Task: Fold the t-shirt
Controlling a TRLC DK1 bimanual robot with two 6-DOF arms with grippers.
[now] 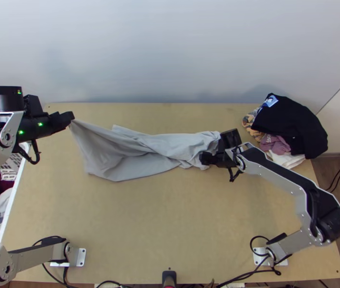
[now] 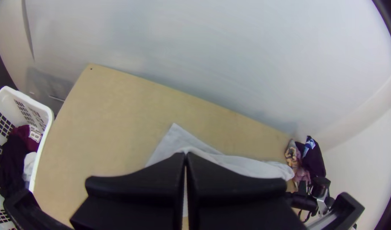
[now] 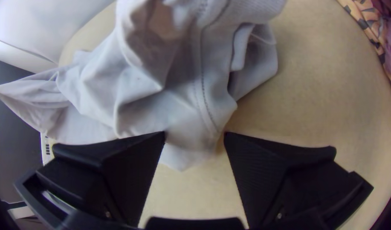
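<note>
In the top view, the pale grey t-shirt lies stretched and bunched around the twelve o'clock side of the table. The left gripper, at ten o'clock, holds one corner up. The right gripper is at the shirt's other end, towards one o'clock. A pile of clothes sits at two o'clock, a basket at nine.

In the left wrist view, the left gripper is closed on the cloth.

In the right wrist view, the right gripper is open near rumpled, seamed fabric.
</note>
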